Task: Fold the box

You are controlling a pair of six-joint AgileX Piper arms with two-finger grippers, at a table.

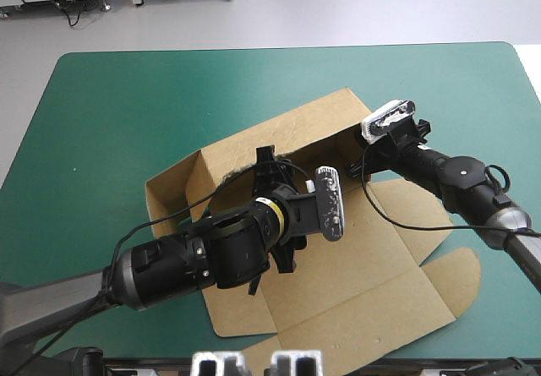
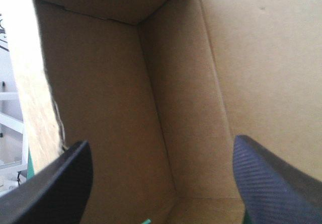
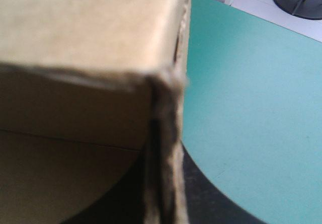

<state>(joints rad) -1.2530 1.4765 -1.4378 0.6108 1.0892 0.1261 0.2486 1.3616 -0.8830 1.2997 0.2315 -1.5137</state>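
The brown box lies mid-table, its far and left walls raised and its lid and flaps flat toward the near right. My left gripper reaches inside the box. In the left wrist view it is open, its black fingers wide apart, facing an inner corner of the box. My right gripper sits at the box's right wall near the far corner. In the right wrist view it is shut on the upright edge of the box, with one black finger outside the wall.
The teal-green table cover lies open round the box on the left and far sides. It also shows beside the gripped wall. The flat lid's flaps reach close to the table's near right edge.
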